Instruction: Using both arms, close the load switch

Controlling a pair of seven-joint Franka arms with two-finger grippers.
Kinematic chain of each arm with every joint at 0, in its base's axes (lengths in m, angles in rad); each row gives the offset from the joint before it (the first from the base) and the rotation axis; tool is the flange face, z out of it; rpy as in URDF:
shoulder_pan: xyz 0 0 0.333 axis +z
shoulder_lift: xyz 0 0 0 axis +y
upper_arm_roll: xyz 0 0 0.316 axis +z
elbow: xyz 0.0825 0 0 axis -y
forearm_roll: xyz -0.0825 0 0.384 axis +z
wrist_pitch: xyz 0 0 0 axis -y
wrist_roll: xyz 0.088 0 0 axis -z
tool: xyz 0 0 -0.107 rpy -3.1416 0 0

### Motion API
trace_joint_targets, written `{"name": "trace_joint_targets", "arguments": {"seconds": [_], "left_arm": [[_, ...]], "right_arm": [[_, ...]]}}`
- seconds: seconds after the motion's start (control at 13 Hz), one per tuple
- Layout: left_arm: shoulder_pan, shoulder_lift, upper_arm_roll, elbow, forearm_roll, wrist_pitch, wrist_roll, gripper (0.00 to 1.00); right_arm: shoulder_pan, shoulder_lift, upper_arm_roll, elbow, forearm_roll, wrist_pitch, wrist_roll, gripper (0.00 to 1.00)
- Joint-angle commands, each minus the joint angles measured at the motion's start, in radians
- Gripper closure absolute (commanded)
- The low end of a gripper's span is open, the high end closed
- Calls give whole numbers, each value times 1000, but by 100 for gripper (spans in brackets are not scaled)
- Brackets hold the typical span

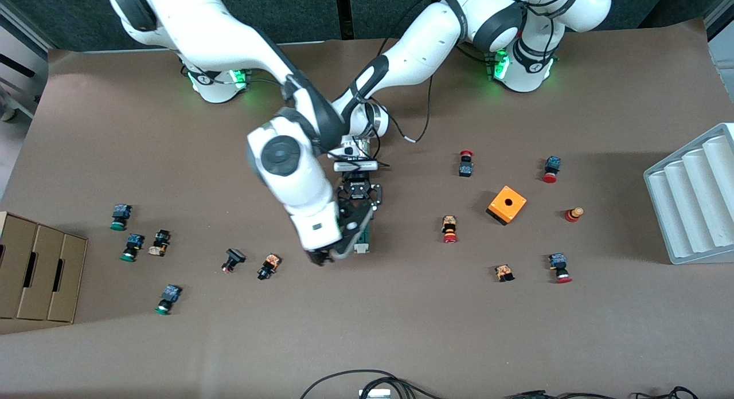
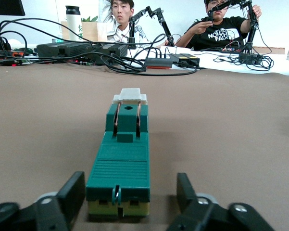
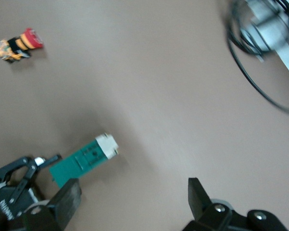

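Note:
The load switch (image 1: 365,234) is a narrow green block lying on the table mid-way between the arms, with its white sliding piece (image 1: 361,249) at the end nearer the front camera. In the left wrist view the switch (image 2: 119,166) lies lengthwise, white piece (image 2: 130,95) away from the camera. My left gripper (image 2: 130,195) is open at table height, its fingers either side of the switch's green end without touching; it also shows in the front view (image 1: 361,214). My right gripper (image 3: 133,197) is open and empty, over the table beside the switch (image 3: 81,161); it also shows in the front view (image 1: 332,254).
An orange cube with a hole (image 1: 507,204) and several red-capped push buttons (image 1: 449,229) lie toward the left arm's end. Green-capped buttons (image 1: 133,247) and a cardboard box (image 1: 40,273) lie toward the right arm's end. A white ridged tray (image 1: 694,198) stands at the table edge.

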Motion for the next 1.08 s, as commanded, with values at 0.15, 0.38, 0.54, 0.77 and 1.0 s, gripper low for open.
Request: {"name": "trace_joint_targets", "arguments": {"seconds": [0.15, 0.38, 0.54, 0.77, 1.0], "left_arm": [[20, -13, -13, 0, -80, 58, 66, 0], [31, -72, -13, 8, -247, 99, 250, 0], [34, -94, -13, 2, -277, 120, 337, 0], [48, -132, -13, 6, -384, 130, 451, 0], [48, -180, -13, 9, -534, 140, 620, 0]], "right_arm": [[-152, -94, 12, -22, 14, -66, 56, 0], [-243, -134, 13, -37, 15, -92, 56, 0], [-292, -140, 15, -40, 32, -114, 56, 0], [-367, -170, 13, -63, 149, -181, 71, 0], [-418, -201, 13, -72, 158, -326, 206, 0]]}}
